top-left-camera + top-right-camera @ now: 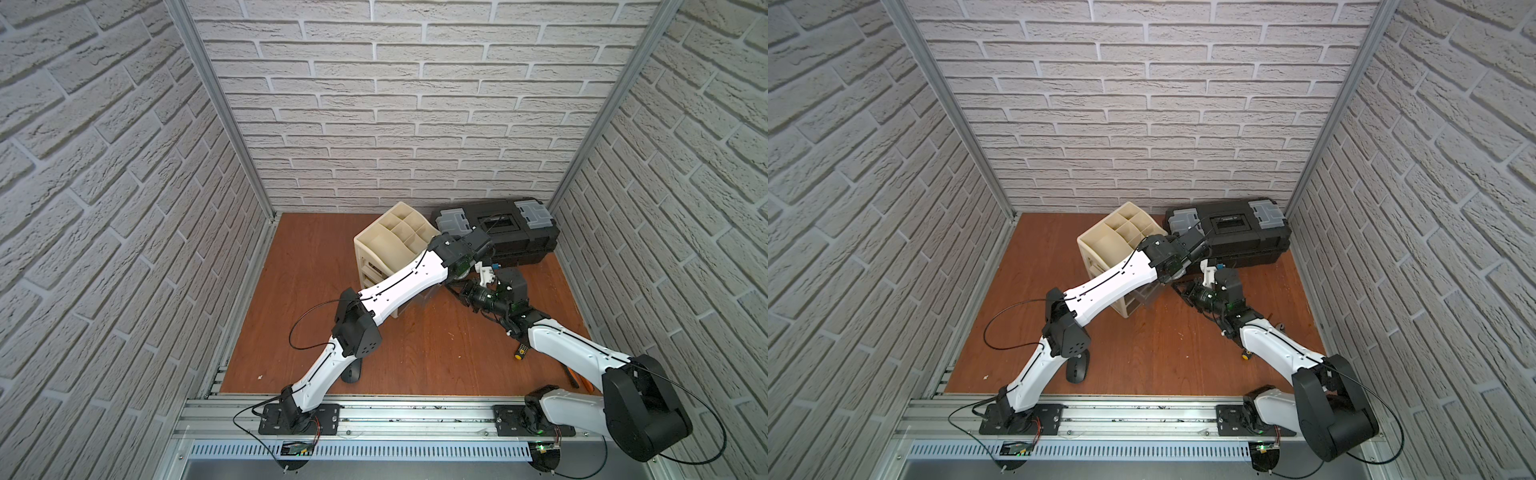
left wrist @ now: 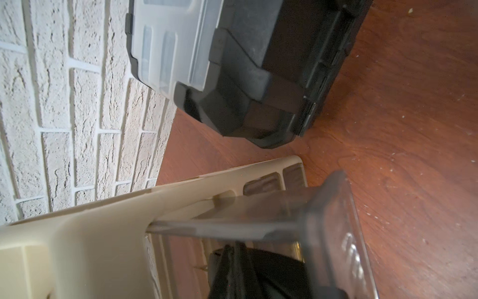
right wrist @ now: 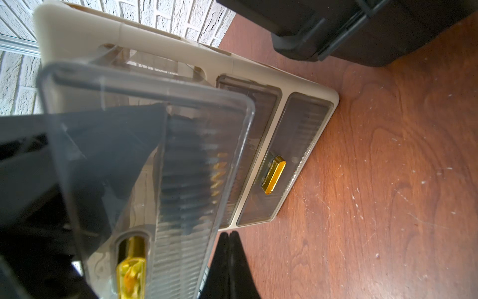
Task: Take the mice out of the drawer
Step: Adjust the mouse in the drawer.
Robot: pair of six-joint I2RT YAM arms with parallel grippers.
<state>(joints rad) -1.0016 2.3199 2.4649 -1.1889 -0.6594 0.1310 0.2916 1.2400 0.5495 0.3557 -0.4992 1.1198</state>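
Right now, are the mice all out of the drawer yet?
Not clearly. Done: a clear drawer is pulled open, and one mouse lies on the table by the left arm. In hand: the left fingers and right fingers are shut at that drawer, holding no mouse I can see. Left: I cannot see what remains inside.

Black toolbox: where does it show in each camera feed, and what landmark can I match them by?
In a top view: black toolbox at the back wall, right of centre.
In a top view: same place.
Left wrist: large, against the brick wall, past the cream drawer unit.
Right wrist: only a dark corner, past the unit.
Shared landmark: the drawer unit, beside the toolbox in all four.
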